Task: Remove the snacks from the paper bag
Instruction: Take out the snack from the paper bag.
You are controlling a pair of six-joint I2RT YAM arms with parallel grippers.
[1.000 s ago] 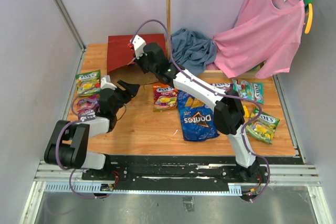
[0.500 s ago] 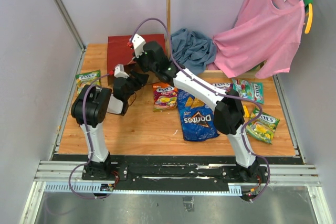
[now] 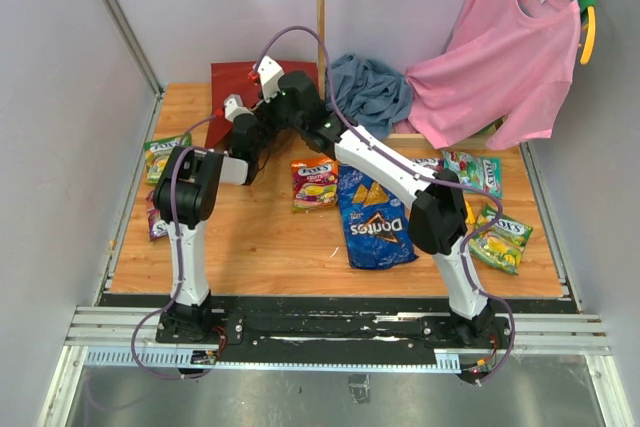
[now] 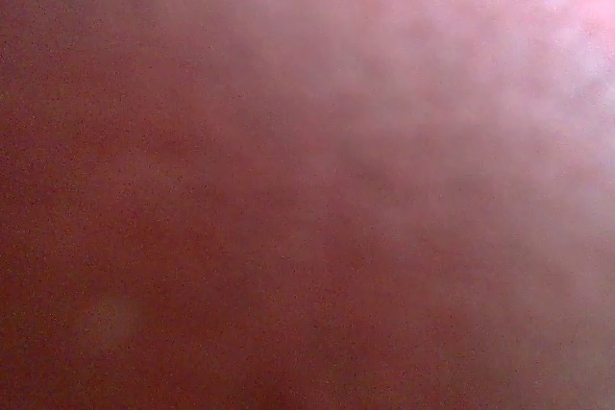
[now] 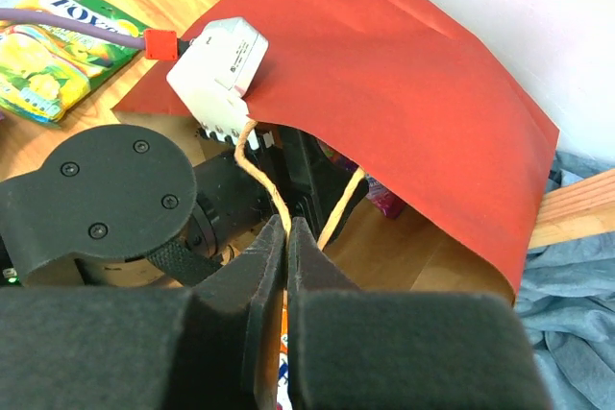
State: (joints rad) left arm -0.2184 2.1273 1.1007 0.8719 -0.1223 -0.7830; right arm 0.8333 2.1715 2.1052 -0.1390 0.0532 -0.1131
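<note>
At the far left corner of the table [image 3: 270,247], the paper bag [image 5: 404,93] lies on its side with its mouth toward the arms. The right gripper [image 5: 285,228] has its fingers pressed together on the thin cord handle [image 5: 252,162], lifting the bag's upper edge. The left gripper [image 5: 303,175] reaches under that edge into the mouth. Its own camera shows only a red blur, but its fingers are apart. 1 purple packet [image 5: 382,201] shows just inside the bag, while the Doritos bag [image 3: 375,227] and a red-orange packet [image 3: 314,184] already lie out on the wood. The likeliest trouble is a blind grasp: with paper filling the left view, the fingers could pinch the bag wall instead of the packet and drag the whole bag. The cord is thin and could slip from the right pinch, dropping the paper onto the left wrist. A harder pull may tear the handle. The 2 wrists also sit very close, so any sideways move risks a knock.
</note>
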